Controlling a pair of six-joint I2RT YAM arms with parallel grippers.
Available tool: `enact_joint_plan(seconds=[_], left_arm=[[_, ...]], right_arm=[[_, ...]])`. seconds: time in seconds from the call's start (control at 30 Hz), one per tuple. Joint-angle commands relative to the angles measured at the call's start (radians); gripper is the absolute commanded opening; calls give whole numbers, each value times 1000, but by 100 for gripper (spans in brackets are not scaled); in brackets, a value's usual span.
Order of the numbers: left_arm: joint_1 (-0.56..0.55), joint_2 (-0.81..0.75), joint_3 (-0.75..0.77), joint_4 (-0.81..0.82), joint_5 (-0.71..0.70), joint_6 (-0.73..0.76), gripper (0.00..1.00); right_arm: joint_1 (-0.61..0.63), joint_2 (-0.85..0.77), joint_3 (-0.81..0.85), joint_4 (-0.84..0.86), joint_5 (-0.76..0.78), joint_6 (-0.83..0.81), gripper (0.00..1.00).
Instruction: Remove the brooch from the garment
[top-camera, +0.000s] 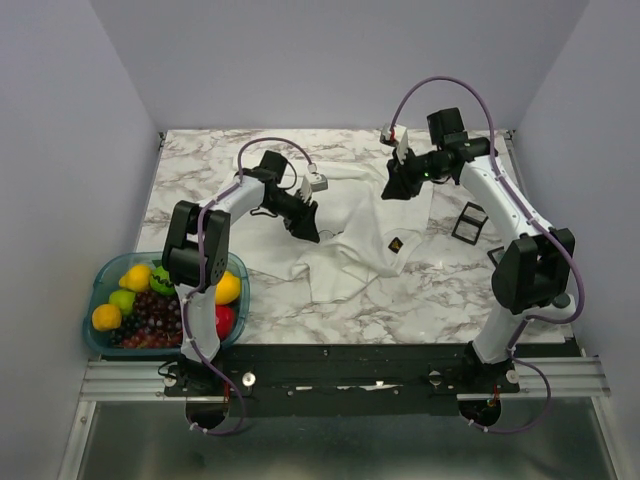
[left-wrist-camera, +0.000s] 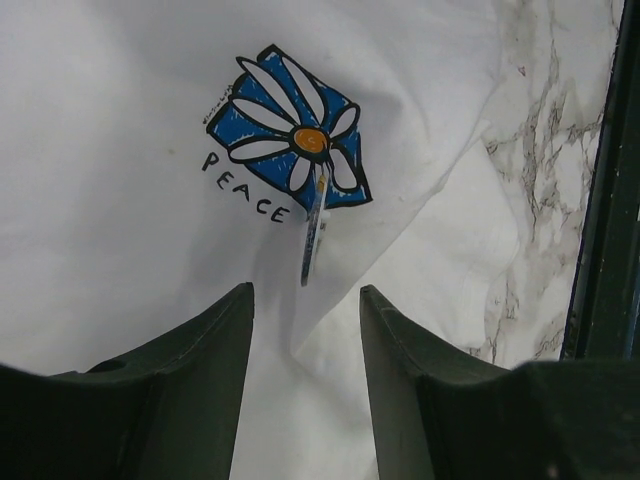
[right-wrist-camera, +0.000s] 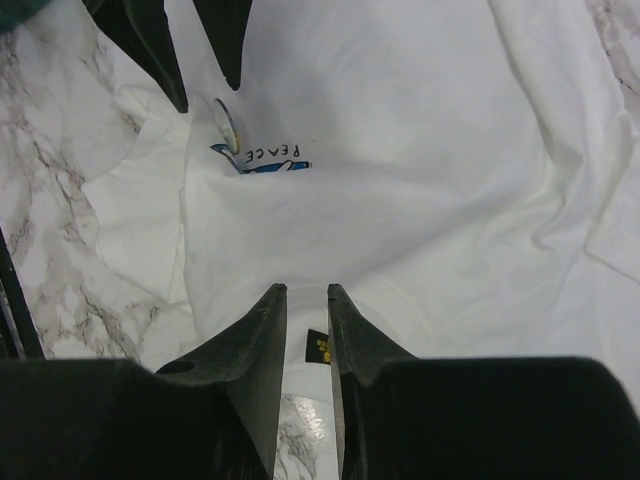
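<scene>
At the lower left of the top view a basket of fruit (top-camera: 97, 280) is sitting on the marbled desk (top-camera: 200, 170), partly under the left arm. The left hand (top-camera: 308, 228) is reaching toward the centre of that frame and pointing down at the left part of the white garment (top-camera: 350, 215), which is lying rumpled across the middle of the desk. In the left wrist view its jaws are standing about half open with only cloth showing in the gap, and they are gripping nothing. Just beyond the jaw tips, at the centre of that frame, the brooch (left-wrist-camera: 314, 232) is standing edge-on, so only its thin rim is showing. It is sitting on the garment directly below the yellow centre of a printed flower (left-wrist-camera: 290, 130) with the word PEACE. Further right in the top view a small dark diamond logo (top-camera: 395, 243) is showing on the cloth. Above it, the right hand (top-camera: 393, 187) is hanging over the garment's upper right part. In the right wrist view its jaws are standing a narrow slit apart, with cloth and the logo showing through the gap. Whether they are pinching cloth cannot be told. At the right, black square frames (top-camera: 468, 222) are lying on the desk beside the garment.
</scene>
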Motion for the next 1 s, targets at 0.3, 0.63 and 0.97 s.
enact_joint_plan(seconds=[0.3,0.63,0.97], left_arm=[[-26,36,59,63,47,-46,36],[-33,45,67,5,-13,-12,24],[-33,85,125,-54,-48,5,16]], right_arm=[[25,-32,-48,26,45,7,31],[42,-27,-51,29,62,4,31],[46,-24,-52,31,66,4,31]])
